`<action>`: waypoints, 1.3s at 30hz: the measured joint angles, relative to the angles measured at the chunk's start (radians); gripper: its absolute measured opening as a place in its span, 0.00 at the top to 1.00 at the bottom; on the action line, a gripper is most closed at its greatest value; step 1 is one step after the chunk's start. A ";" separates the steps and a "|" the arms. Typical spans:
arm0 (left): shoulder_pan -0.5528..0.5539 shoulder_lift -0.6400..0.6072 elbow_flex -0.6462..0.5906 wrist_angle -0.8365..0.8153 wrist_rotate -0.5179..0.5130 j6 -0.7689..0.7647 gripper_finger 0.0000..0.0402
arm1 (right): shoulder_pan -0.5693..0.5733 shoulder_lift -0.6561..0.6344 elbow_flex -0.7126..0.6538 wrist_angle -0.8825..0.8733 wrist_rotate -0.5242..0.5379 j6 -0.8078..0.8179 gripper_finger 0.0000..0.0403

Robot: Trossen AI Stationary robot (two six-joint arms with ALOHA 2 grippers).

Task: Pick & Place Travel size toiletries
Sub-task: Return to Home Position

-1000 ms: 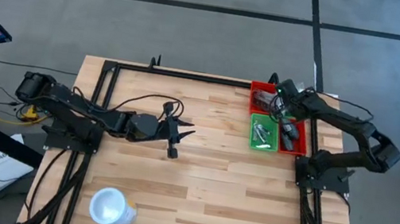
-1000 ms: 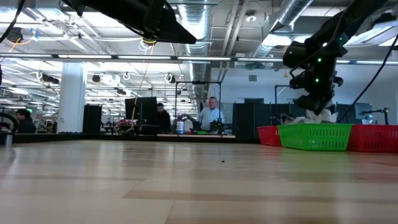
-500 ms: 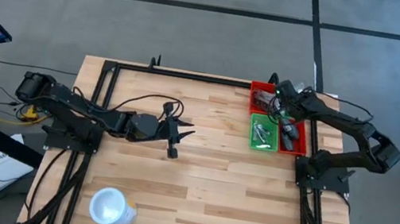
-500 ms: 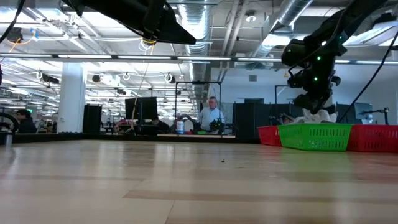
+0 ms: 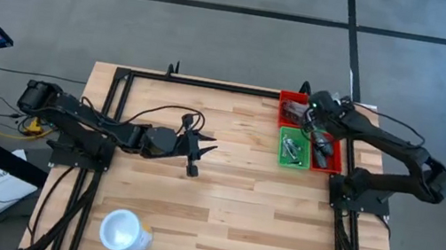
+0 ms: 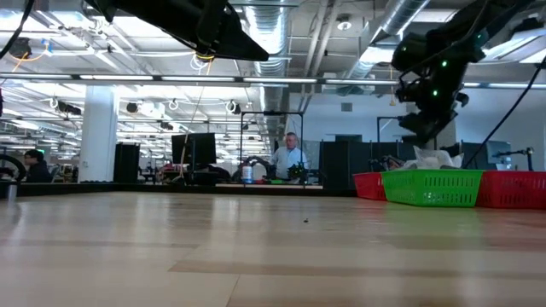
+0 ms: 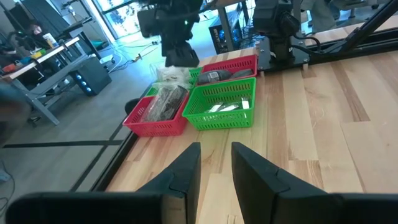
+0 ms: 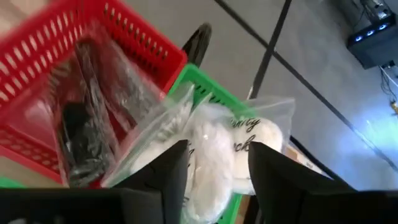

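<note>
Red baskets point(image 5: 293, 109) and green baskets point(image 5: 293, 147) stand at the table's far right. The travel size toiletries lie in them: dark pieces point(image 8: 81, 137) in a red basket point(image 8: 124, 31), pale pieces point(image 7: 227, 107) in a green one. A clear sachet with white contents point(image 8: 217, 149) lies on top of the heap point(image 6: 435, 158). My right gripper point(image 8: 217, 174) hangs open just above this sachet point(image 5: 319, 133). My left gripper point(image 5: 193, 158) waits over the table's middle, slightly open, with nothing between its fingers point(image 7: 216, 158).
A white round cup point(image 5: 121, 230) stands near the table's near left edge. A black frame rail point(image 5: 211, 85) runs along the far and left edges. Bare wood lies between the left gripper and the baskets. People and desks show in the room beyond.
My right gripper has risen a little from the heap in the baskets. The white sachet has stayed below it on the heap.
</note>
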 joint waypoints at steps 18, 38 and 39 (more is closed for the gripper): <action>0.027 -0.031 -0.005 -0.026 0.001 0.001 0.80 | 0.373 -0.212 0.000 0.267 -0.165 0.093 0.59; -0.023 -0.651 -0.416 -0.012 -0.001 -0.096 0.80 | 0.765 -0.213 -0.057 0.681 -0.158 -0.066 0.61; -0.025 -0.665 -0.429 -0.013 -0.002 -0.097 0.80 | 0.765 -0.213 -0.079 0.712 -0.158 -0.065 0.61</action>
